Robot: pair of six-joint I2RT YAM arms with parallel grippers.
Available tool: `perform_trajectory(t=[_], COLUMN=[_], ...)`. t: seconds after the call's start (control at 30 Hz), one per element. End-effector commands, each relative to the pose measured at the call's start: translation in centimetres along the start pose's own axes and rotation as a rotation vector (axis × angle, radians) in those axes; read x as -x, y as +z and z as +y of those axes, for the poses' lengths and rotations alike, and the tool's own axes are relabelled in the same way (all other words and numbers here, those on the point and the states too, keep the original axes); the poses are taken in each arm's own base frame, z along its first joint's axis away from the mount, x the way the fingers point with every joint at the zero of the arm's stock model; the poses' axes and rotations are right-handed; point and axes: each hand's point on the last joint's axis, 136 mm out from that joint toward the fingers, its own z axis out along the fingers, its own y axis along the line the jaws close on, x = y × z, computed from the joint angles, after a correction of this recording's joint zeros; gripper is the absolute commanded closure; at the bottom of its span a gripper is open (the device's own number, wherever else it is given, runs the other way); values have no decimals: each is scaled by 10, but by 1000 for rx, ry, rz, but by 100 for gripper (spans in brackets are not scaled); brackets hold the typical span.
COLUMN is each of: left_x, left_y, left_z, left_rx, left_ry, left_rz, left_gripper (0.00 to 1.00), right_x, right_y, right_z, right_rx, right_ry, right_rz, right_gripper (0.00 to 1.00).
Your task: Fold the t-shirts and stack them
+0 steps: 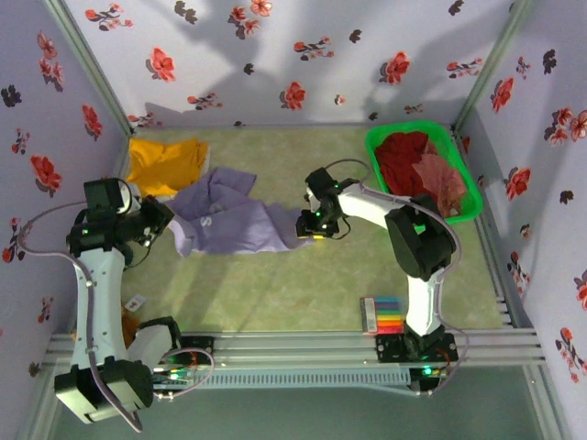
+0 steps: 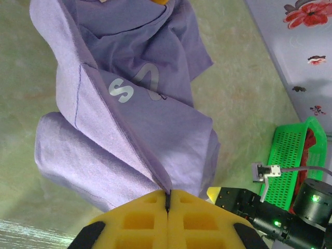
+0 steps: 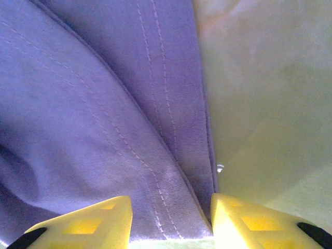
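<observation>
Left gripper (image 2: 167, 199) is clamped tight, its yellow waffle-foam pads (image 2: 140, 222) pinching a thin ridge of the lavender t-shirt (image 2: 155, 129): soft knit rising in folds, white lettering showing. Right gripper (image 3: 171, 210) stands parted, yellow fingers straddling the double-stitched hem, not squeezing it. The shirt lies rumpled on the pale green table (image 1: 303, 293) between both arms. Behind it, a bunched mustard-yellow t-shirt (image 1: 165, 163); far right, a dark red tee (image 1: 402, 154) and a salmon-pink tee (image 1: 444, 181) heaped in the green mesh basket (image 1: 378, 139).

A robot test booth; floral-papered panel walls (image 1: 211, 46) box in a table (image 1: 275, 293) edged with aluminium rails (image 1: 303, 344).
</observation>
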Motion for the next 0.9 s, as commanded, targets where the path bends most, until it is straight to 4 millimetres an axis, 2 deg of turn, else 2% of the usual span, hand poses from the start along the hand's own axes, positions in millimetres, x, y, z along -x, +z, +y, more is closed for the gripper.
perform_trajectory(t=[0.0, 0.03, 0.13, 0.2, 0.27, 0.4, 0.47, 0.57, 0.7, 0.77, 0.87], left_x=[0, 0, 1, 3, 7, 11, 12, 7, -7, -12, -9], left_y=[-3, -4, -6, -11, -22, -45, -57, -73, -92, -92, -73], left_z=[-5, -5, -8, -13, -22, -40, -50, -58, -61, -63, -58], left_rx=[-32, -33, -39, -44, -53, -69, -88, -110, -129, -143, -110], left_ry=[-1, 1, 7, 17, 41, 72, 85, 90, 97, 95, 90], left_rz=[-7, -8, -12, -18, -30, -43, -55, -71, -76, -51, 25], left_gripper=[100, 100, 100, 100, 100, 100, 100, 100, 100, 100, 100], right_x=[-8, -10, -12, -11, -11, -17, -30, -61, -97, -104, -94], right_y=[11, 10, -2, -19, -48, -114, -141, -158, -186, -205, -223], right_z=[-7, -5, -1, -2, -2, -4, -9, -16, -12, -8, -9], right_rx=[-34, -34, -43, -69, -105, -166, -201, -200, -135, -100, -115], right_ry=[3, -2, -5, -6, -12, -26, -28, -9, 18, 30, 29], right_rz=[26, 33, 26, -3, -60, -191, -222, -199, -242, -290, -340], right_gripper=[56, 61, 82, 92, 98, 100, 100, 100, 100, 100, 100])
